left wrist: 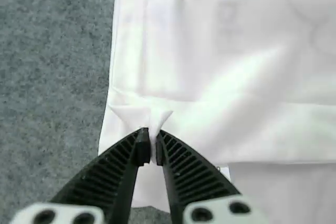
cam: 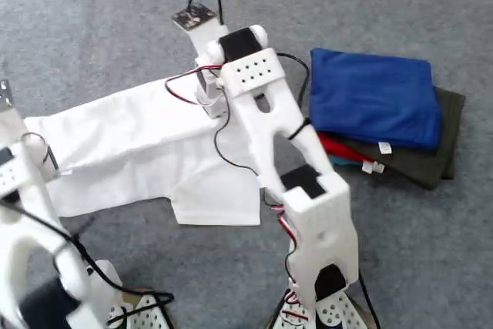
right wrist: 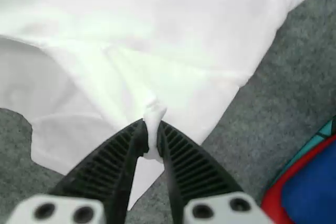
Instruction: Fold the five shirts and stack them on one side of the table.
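A white shirt [cam: 146, 148] lies partly folded across the left half of the grey table, one sleeve sticking out toward the front. My left gripper [left wrist: 150, 140] is shut on a pinch of the white shirt [left wrist: 226, 77] at its left end. My right gripper [right wrist: 151, 132] is shut on a fold of the white shirt [right wrist: 131, 51] near its right end, seen under the right arm [cam: 262, 105] in the high view. A stack of folded shirts sits at the right: blue shirt [cam: 373, 96] on top, a red one [cam: 335, 146] and a dark olive one [cam: 431, 152] beneath.
The grey carpet-like table cover [cam: 92, 28] is bare behind the shirt and at front centre. Both arm bases stand at the table's front edge, with cables trailing near them.
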